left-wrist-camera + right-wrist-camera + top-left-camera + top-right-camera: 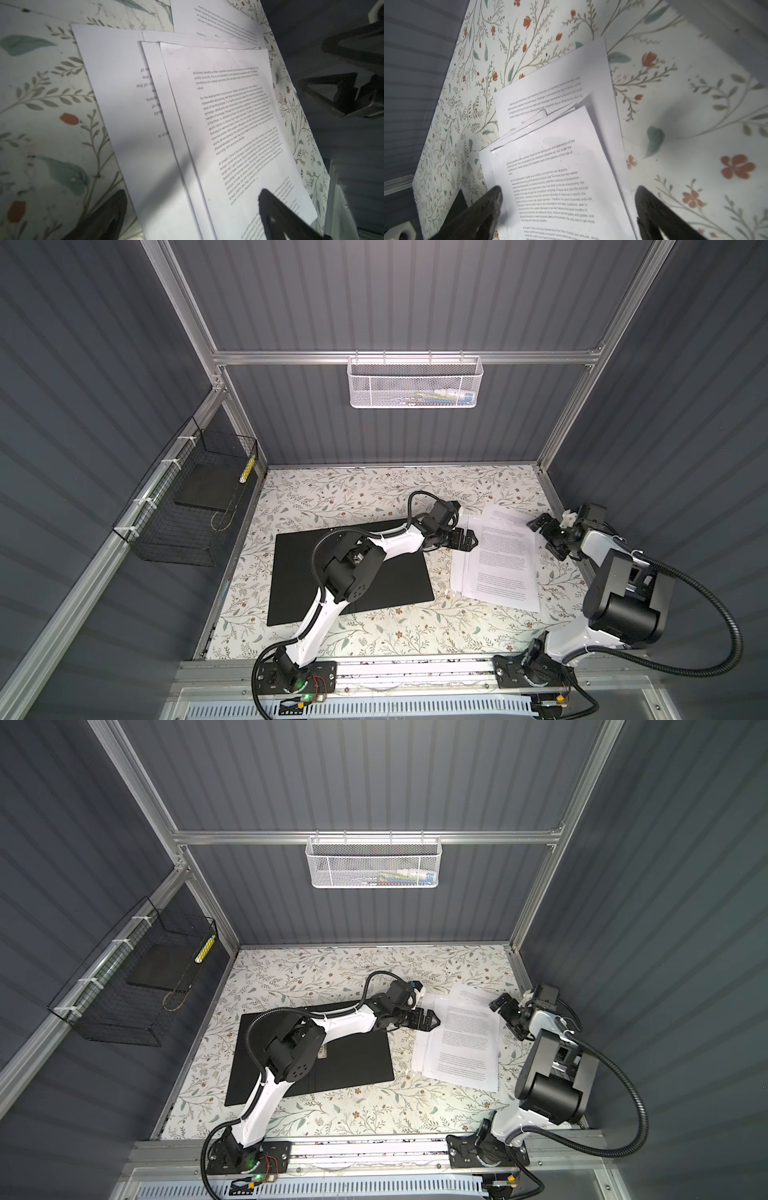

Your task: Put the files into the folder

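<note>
Here the papers [496,568] lie fanned, edges uneven, on the floral table [374,630]. The open black folder [395,580] lies flat beside the papers, with a strip of bare table between them. The left gripper [473,540] hovers wide open over the papers' folder-side edge. The right gripper [545,537], also spread and empty, hangs at their opposite edge.

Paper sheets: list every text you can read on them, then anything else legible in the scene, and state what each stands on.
"economic benefits as their operation should be the starting point and destination of the": top sheet of the files, first line.
"For the development of sports as an industry, and take their own decisions": same sheet, second paragraph.
Remaining print on the files: more lines are legible, others too small or blurred to read.
Folder: no text shows.
</note>
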### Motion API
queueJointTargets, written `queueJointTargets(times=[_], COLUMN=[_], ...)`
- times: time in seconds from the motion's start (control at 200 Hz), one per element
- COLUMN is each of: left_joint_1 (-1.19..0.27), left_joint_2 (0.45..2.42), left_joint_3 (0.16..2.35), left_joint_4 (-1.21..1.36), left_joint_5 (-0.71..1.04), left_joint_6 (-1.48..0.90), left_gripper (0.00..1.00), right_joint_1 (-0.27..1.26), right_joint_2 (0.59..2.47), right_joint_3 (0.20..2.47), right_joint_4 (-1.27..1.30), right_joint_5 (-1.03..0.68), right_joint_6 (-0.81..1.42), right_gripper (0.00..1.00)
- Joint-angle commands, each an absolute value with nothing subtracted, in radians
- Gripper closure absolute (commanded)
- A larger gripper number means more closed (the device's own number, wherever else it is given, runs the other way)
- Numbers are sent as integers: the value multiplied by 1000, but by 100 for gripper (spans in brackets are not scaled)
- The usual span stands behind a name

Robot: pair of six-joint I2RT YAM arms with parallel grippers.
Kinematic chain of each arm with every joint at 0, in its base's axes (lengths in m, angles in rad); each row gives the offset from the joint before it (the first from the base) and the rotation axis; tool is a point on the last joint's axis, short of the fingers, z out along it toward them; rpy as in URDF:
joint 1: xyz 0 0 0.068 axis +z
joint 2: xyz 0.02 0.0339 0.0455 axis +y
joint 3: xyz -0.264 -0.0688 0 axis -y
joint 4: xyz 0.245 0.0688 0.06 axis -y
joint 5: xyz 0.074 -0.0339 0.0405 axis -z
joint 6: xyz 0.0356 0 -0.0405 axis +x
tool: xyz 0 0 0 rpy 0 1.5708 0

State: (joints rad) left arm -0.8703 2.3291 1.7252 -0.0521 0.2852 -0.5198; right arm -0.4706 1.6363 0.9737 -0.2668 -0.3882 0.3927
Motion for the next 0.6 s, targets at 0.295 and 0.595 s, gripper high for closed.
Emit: queueJointTargets(times=[0.295, 0.595], left_joint_1=[-860, -852], left_joint_2=[2264, 2287], left_joint_3=[1686, 1712], left_joint_4=[-132, -159], left_joint_5=[273, 314], left_joint_6=[-476, -496], left_gripper=[1, 1], right_joint_1=[-476, -473], right_joint_2=[1771, 1830], right_joint_3=[1089, 1147], right_joint_4=[-420, -450], right_joint_5=[-309, -271], right_joint_6=[346, 342], right_gripper=[2, 3])
